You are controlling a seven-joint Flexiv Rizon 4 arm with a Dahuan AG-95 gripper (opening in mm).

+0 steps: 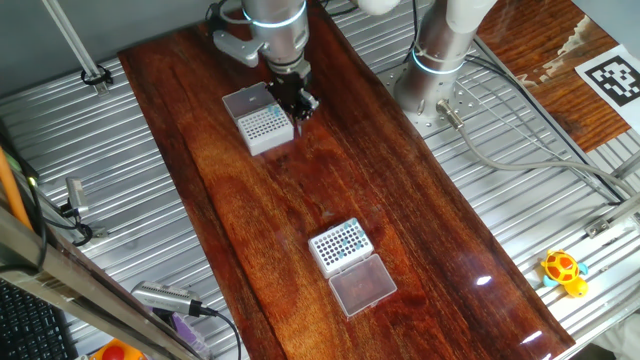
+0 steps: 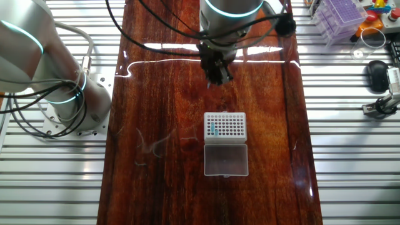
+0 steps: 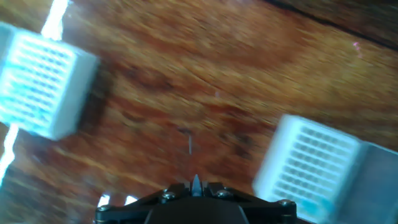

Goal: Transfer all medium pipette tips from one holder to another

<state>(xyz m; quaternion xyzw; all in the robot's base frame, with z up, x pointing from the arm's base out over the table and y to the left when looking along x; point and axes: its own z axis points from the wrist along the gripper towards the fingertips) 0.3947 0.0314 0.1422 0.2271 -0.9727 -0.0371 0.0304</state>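
My gripper (image 1: pixel 303 108) hangs above the wooden table, beside the far white tip holder (image 1: pixel 266 124), which carries a few teal medium pipette tips (image 1: pixel 280 116). In the hand view my gripper (image 3: pixel 196 186) is shut on one teal tip (image 3: pixel 196 184) that points down between the fingers. A second white holder (image 1: pixel 340 245) with several teal tips stands nearer the front. The blurred hand view shows one holder at left (image 3: pixel 43 84) and one at right (image 3: pixel 311 165). The other fixed view shows my gripper (image 2: pixel 219 78) above a holder (image 2: pixel 225 125) with tips (image 2: pixel 212 129).
Each holder has a clear lid lying open beside it (image 1: pixel 362 283) (image 1: pixel 247 100) (image 2: pixel 226 159). The arm's base (image 1: pixel 440 60) stands right of the wooden table (image 1: pixel 250 230). Cables, a purple rack (image 2: pixel 340 15) and a yellow toy (image 1: pixel 565 272) lie on the metal surround.
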